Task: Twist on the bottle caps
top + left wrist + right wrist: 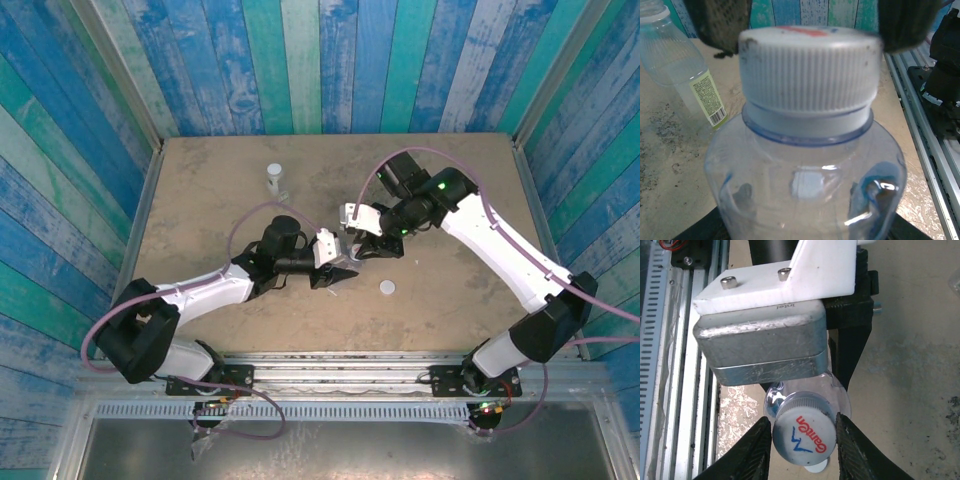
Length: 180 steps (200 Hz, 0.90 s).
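Observation:
A nearly plain clear bottle (pixel 807 180) is held up in the air with my left gripper (pixel 338 268) shut round its body. A white ribbed cap (pixel 802 434), printed with red letters and a blue mark, sits on the bottle's neck. My right gripper (pixel 804 440) is open round this cap, one dark finger (pixel 759 450) to each side. The bottle with the green-yellow label (pixel 675 70) stands capped behind (pixel 274 180). One loose white cap (pixel 387 288) lies flat on the table. The pink-purple labelled bottle is out of view.
An aluminium rail (pixel 920 130) runs along the table's near edge, well in front of both grippers. The left wrist's silver camera housing (pixel 760 350) sits just above the ribbed cap. Blue and green plank walls (pixel 320 60) enclose the table.

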Each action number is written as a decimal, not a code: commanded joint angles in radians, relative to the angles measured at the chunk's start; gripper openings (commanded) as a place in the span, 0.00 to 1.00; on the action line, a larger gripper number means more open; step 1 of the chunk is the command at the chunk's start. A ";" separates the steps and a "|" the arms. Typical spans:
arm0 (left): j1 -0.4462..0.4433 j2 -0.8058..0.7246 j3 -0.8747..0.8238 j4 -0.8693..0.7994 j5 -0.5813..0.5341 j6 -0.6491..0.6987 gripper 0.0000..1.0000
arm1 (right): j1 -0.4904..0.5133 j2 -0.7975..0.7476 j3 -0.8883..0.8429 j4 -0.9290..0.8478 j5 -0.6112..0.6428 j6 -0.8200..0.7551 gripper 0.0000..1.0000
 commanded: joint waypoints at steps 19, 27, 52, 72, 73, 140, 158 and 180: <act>0.000 -0.051 0.002 0.009 0.011 -0.005 0.48 | 0.005 0.027 0.014 -0.034 -0.001 0.004 0.36; 0.000 -0.049 0.002 0.009 0.011 -0.005 0.48 | 0.007 0.027 0.013 -0.033 0.001 0.003 0.36; 0.000 -0.049 0.004 0.015 0.010 -0.010 0.48 | 0.007 0.027 0.012 -0.038 0.002 0.003 0.36; 0.000 -0.046 0.002 0.022 0.005 -0.014 0.48 | 0.007 0.023 0.005 -0.040 0.003 -0.006 0.41; 0.000 -0.046 0.002 0.022 0.005 -0.014 0.48 | 0.006 0.023 0.004 -0.040 0.003 -0.008 0.41; 0.000 -0.047 0.002 0.022 0.006 -0.019 0.48 | 0.007 0.029 0.008 -0.041 0.005 0.009 0.30; 0.000 -0.048 0.001 0.033 -0.008 -0.026 0.48 | 0.007 0.032 0.012 -0.041 0.008 0.026 0.27; 0.000 -0.041 -0.003 0.074 -0.080 -0.055 0.48 | 0.005 0.041 0.028 -0.025 0.044 0.161 0.21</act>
